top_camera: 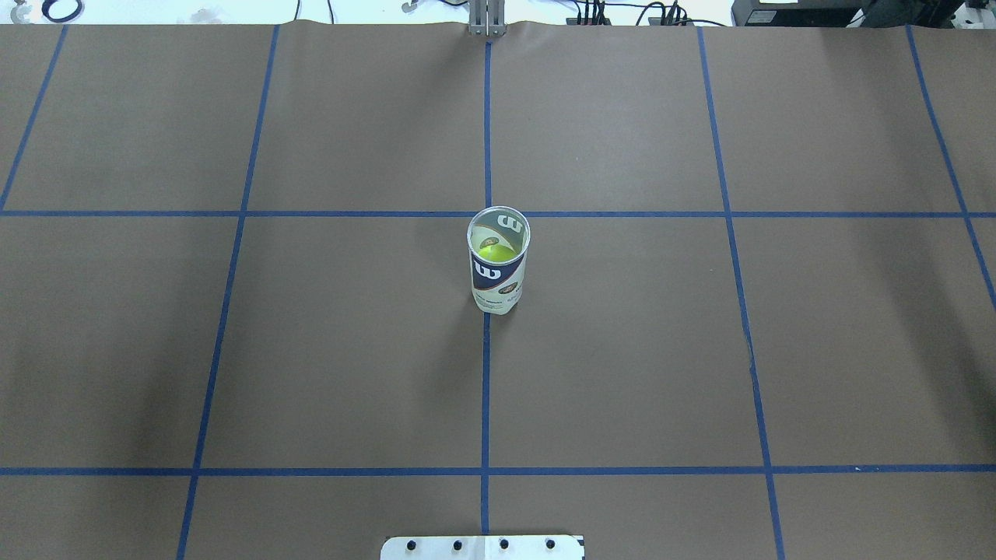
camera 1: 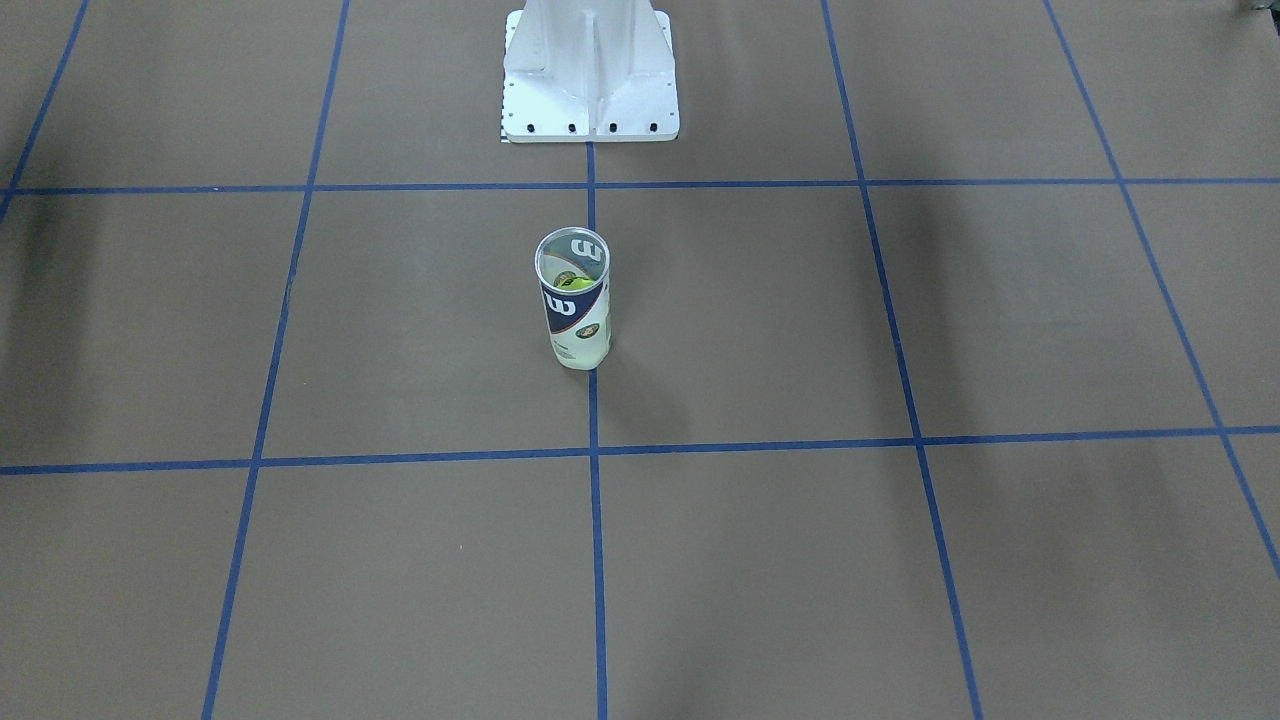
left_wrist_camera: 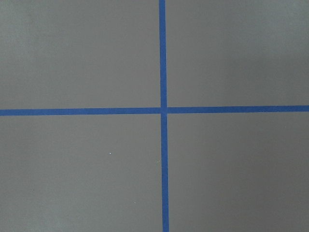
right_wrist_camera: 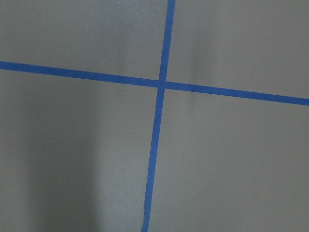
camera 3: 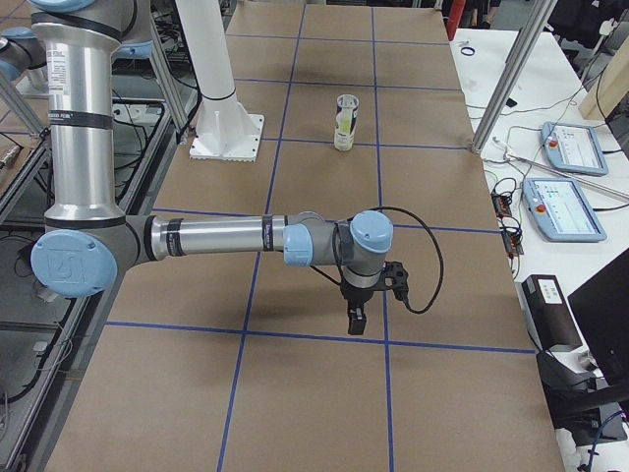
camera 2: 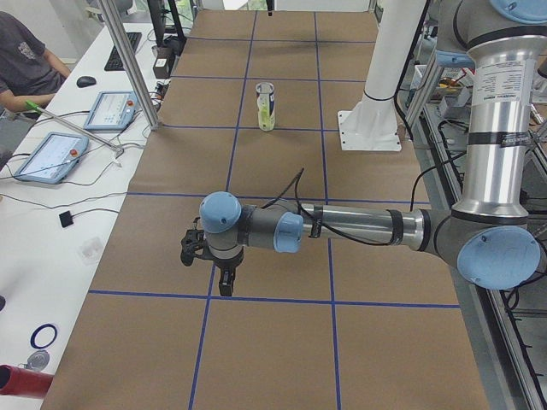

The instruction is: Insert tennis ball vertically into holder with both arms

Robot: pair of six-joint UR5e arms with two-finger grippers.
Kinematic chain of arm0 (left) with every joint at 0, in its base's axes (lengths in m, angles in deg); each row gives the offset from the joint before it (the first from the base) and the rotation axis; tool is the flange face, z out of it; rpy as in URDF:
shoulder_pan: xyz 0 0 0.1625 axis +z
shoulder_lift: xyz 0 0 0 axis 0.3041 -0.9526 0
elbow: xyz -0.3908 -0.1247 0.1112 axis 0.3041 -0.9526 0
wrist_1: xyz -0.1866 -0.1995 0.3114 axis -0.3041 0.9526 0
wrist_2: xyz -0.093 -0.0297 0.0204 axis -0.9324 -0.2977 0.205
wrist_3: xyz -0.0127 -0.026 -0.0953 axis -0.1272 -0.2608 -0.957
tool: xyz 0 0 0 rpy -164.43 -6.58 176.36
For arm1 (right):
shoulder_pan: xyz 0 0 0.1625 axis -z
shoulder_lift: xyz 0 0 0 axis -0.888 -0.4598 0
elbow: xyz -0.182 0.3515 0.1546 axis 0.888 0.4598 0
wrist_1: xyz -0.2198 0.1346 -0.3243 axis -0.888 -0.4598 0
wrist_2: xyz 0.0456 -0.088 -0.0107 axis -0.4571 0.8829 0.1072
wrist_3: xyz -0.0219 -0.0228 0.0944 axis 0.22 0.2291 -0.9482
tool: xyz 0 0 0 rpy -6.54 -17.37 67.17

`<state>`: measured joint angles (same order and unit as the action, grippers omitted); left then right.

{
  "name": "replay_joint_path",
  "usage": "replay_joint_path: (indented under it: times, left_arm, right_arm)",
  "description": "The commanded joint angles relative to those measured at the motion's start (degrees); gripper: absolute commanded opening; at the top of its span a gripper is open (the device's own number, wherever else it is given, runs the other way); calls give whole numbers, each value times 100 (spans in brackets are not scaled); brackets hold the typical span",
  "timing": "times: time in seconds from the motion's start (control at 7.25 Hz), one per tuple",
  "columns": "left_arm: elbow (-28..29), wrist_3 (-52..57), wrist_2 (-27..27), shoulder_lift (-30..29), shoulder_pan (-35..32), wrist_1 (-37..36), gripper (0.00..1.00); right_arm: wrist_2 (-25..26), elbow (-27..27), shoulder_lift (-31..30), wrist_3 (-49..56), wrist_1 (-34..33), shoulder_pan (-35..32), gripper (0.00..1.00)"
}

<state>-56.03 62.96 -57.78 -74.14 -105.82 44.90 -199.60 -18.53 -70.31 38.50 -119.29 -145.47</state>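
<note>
Left hand [camera 2: 225,286], right hand [camera 3: 355,321]: empty, cannot tell if open or closed; holder [top_camera: 498,276] upright, ball [top_camera: 496,251] inside.

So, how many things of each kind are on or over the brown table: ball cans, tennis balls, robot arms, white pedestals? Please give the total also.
Holder: 1
Tennis ball: 1 visible, inside the holder
Arms: 2, the left arm and the right arm
White pedestal: 1
Total: 5
</note>
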Motion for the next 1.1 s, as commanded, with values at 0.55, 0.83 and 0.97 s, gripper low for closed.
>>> replay_joint_path:
  times: [0.55, 0.83, 0.97]
  left_arm:
    - [-18, 49, 5, 125, -4, 41, 99]
    - [61, 32, 14, 81, 4, 49, 99]
    - [53, 14, 14, 72, 4, 49, 99]
  right_arm:
    - [-25, -26, 24, -7, 183, 5, 99]
    - [-52, -202, -54, -7, 174, 5, 99]
    - [-8, -193, -55, -7, 174, -4, 99]
